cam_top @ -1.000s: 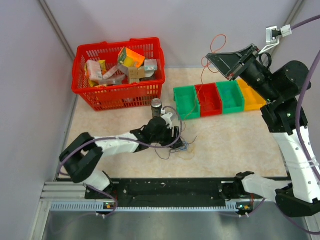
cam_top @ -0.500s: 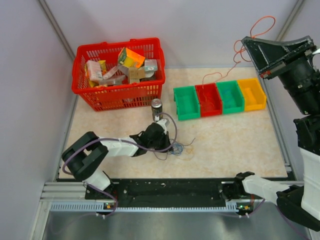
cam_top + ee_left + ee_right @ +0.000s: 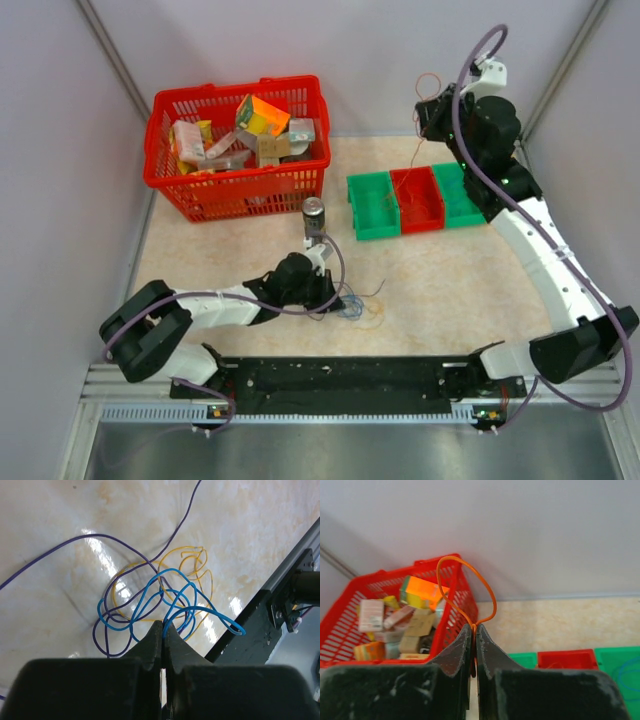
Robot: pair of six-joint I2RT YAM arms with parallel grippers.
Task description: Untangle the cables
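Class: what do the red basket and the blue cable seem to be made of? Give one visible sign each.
Red basket: moulded plastic, probably; uniform glossy lattice walls. Blue cable: likely plastic-sheathed wire; thin, smooth, holds springy loops.

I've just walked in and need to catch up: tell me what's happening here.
Two robot arms are working on a cable tangle. The right tool is shut on an orange cable, held high at the back, with the cable trailing toward the red bin. The left tool is shut low on the table, apparently pinching a blue cable.
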